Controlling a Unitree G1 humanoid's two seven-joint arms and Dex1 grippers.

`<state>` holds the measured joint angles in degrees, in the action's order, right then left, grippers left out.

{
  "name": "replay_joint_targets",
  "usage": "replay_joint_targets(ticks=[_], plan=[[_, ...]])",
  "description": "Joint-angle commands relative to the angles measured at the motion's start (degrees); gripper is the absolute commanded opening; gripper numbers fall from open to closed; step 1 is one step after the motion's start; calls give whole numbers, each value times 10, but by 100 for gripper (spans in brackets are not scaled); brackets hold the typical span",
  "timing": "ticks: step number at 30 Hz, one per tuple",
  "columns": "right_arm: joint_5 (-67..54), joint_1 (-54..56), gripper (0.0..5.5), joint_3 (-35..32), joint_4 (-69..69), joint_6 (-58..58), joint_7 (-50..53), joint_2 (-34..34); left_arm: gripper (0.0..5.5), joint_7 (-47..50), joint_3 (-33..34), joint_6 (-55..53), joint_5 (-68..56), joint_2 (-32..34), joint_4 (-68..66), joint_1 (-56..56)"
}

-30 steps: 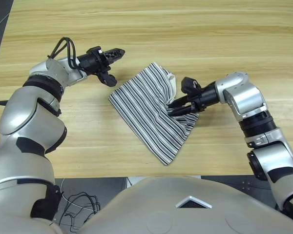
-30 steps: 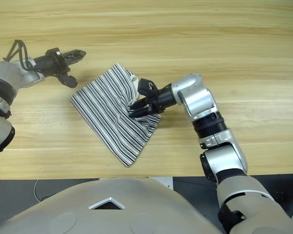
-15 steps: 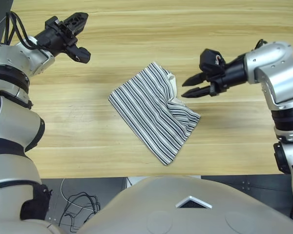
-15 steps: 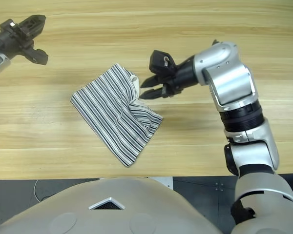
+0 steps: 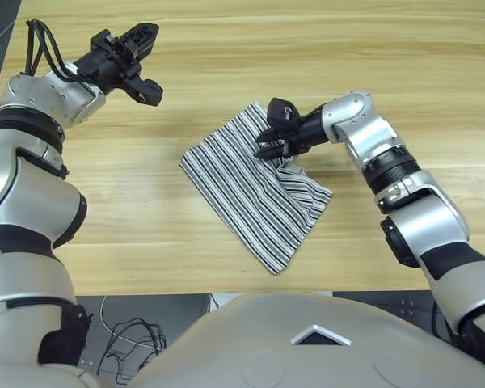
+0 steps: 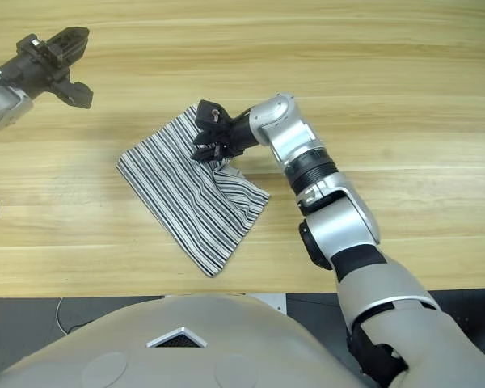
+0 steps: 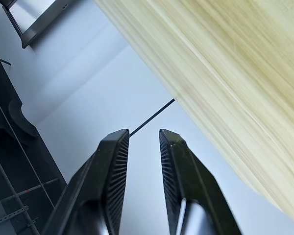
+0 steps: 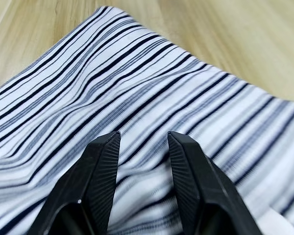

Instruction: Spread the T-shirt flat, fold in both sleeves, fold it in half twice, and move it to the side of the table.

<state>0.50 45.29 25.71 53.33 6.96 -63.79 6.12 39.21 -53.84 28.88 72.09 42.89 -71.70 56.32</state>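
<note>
Black-and-white striped T-shirt (image 5: pixel 250 190) lies folded on worktop (image 5: pixel 347 48); right hand (image 5: pixel 264 145), spread, over its far corner. Left hand (image 5: pixel 149 63) partly open, well apart.

Striped T-shirt (image 5: pixel 255 187) — folded into a compact rectangle, lying askew on the table's near-middle, slightly rumpled.

1. You see a dark floor (image 5: pixel 372 301) along the near side of the scene.
2. Black cables (image 5: pixel 137 330) lie on it, at the robot's left.
3. In the left wrist view, a thin black line (image 7: pixel 152 116) crosses a pale surface (image 7: pixel 88 73), beside a dark metal frame (image 7: pixel 10 147).
</note>
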Motion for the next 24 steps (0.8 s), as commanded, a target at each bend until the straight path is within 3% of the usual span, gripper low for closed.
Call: replay_joint_targets(ticks=[1,8,15,24], plan=[[29,50,177,-23,132,-45,49,-19,114,-5,-1,0,-6,-11,-3,-6],[102,74,177,-28,225,-77,191,34,114,-5,1,1,-15,-11,-1,-11],[112,40,177,-39,206,-98,142,92,114,-14,3,13,-25,-6,13,-3],[78,67,177,-90,148,-146,133,90,114,-34,26,62,-55,7,55,-12]])
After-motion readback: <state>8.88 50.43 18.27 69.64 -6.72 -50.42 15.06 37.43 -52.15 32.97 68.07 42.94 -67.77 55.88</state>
